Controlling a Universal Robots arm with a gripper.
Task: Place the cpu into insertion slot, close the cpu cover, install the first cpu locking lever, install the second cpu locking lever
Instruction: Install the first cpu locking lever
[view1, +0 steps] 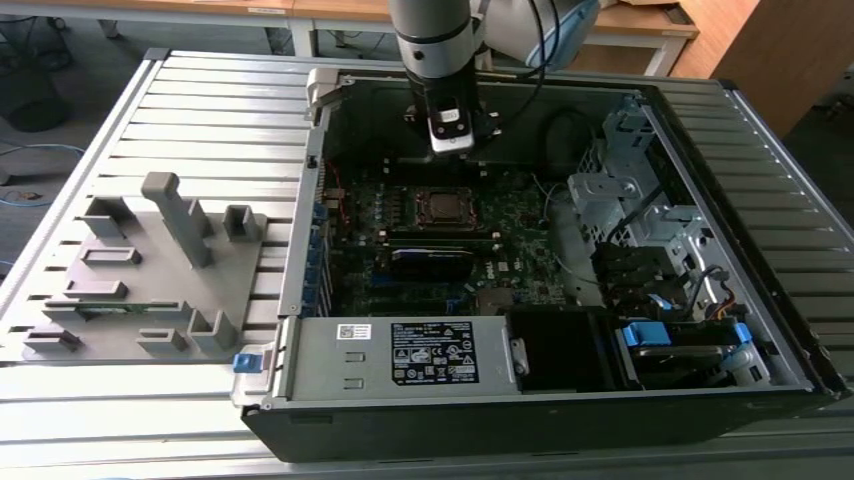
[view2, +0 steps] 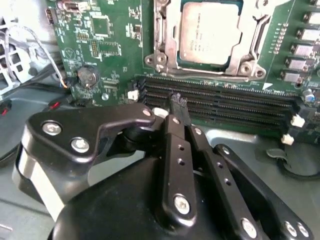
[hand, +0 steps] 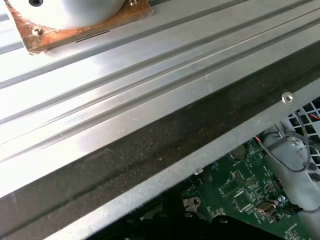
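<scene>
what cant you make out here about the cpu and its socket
- Second wrist view: the picture's edge cuts off the far side of the cpu and the cpu cover, so whether the cover is latched is unclear.
- Exterior view: the insertion slot is too small to show detail.
- First wrist view: the case rim hides most of the motherboard.

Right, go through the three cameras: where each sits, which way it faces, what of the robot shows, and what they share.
Exterior view: high off the arm, looking down into the open computer case; the arm and tool hang over the motherboard.
Second wrist view: on the wrist, looking along the tool at the cpu.
First wrist view: on the wrist, facing the slatted table and the case's rim; perhaps the arm's mount.
Shared: all three show the motherboard.
</scene>
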